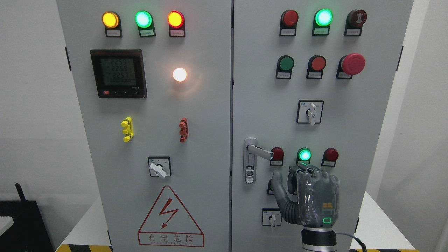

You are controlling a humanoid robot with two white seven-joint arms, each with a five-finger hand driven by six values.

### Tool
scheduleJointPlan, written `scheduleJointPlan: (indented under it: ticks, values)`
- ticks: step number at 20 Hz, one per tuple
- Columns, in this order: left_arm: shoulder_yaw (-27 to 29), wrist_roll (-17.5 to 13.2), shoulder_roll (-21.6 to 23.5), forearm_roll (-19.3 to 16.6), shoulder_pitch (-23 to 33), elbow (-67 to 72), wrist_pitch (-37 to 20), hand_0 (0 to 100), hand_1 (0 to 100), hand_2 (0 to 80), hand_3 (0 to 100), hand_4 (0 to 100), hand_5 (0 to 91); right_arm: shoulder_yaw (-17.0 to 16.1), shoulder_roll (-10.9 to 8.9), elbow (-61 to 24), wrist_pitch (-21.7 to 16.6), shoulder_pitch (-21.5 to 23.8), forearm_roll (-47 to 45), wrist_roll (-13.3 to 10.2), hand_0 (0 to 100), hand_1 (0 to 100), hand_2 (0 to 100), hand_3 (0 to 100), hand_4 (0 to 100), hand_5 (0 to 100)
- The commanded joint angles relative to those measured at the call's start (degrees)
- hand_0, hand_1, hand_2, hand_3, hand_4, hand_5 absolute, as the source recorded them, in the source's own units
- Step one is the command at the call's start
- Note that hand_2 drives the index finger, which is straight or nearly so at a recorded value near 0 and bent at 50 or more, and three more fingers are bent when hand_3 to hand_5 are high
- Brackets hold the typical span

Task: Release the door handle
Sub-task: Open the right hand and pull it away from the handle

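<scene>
The silver lever door handle (259,151) sits on the left edge of the right cabinet door (350,133), with its lever pointing right and slightly down and a keyhole below it on the plate. My right hand (292,175) rises from the bottom edge, below and to the right of the handle. It is clear of the lever. The thumb (277,182) stands apart and points up, and the other fingers (306,170) bend loosely toward the door and hold nothing. My left hand is out of view.
Around the hand the door carries a lit green lamp (304,154), red lamps (277,153) and a small rotary switch (272,217). The left door (154,140) has a meter (118,73), more lamps and a warning triangle (170,218). Both doors look shut.
</scene>
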Motion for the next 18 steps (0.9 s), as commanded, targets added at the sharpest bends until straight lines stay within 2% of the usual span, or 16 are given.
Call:
scheduleJointPlan:
  ticks: [1,3,5,6,7,8,10,12,13,18]
  values:
    - [-0.62,-0.04,0.0,0.0,-1.76,-0.53,0.05,12,39,0.0,0,0,0.0,-2.57,-4.49,-2.55,-3.21,3.12,-2.2,-0.64,61,42,76,100,90,95]
    - [-0.62,-0.04,0.0,0.0,-1.76,-0.53,0.05,12,39,0.0,0,0,0.0,-4.94,-5.8,-2.55,-7.07,3.91,-2.2,-0.64,59,40,59,82,75,74]
    - [-0.62,-0.04,0.0,0.0,-1.76,-0.53,0.05,12,39,0.0,0,0,0.0,-7.31,-7.64,-2.55,-10.24,4.79,-2.29,-0.73,57,37,37,58,51,47]
    - [-0.62,-0.04,0.0,0.0,-1.76,-0.44,0.05,12,39,0.0,0,0,0.0,-8.54,-8.52,-2.55,-11.73,4.97,-2.81,-0.73,57,36,30,49,42,37]
    - [-0.62,-0.04,0.0,0.0,-1.76,-0.44,0.05,12,39,0.0,0,0,0.0,-9.43,-9.4,-2.55,-13.14,4.97,-4.29,-0.73,57,32,19,35,29,24]
    - [-0.62,0.05,0.0,0.0,-1.76,-0.44,0.05,12,39,0.0,0,0,0.0,-9.87,-10.37,-2.63,-14.37,4.97,-6.14,-0.64,57,31,15,31,25,19]
    - [-0.62,-0.04,0.0,0.0,-1.76,-0.44,0.05,12,39,0.0,0,0,0.0,-10.14,-12.13,-2.63,-15.96,4.71,-8.95,-0.29,55,22,0,11,7,0]
    - [-0.62,-0.04,0.0,0.0,-1.76,-0.53,0.05,12,39,0.0,0,0,0.0,-10.58,-14.15,-2.9,-16.23,4.62,-10.1,0.06,52,17,0,5,0,0]
    - [-0.62,-0.04,0.0,0.0,-1.76,-0.44,0.05,12,39,0.0,0,0,0.0,-10.75,-14.59,-2.9,-16.23,4.53,-10.63,0.15,51,14,0,2,0,0]
    - [-0.62,-0.04,0.0,0.0,-1.76,-0.53,0.05,12,39,0.0,0,0,0.0,-11.46,-14.86,-3.07,-16.32,4.44,-11.87,0.24,46,14,0,0,0,0]
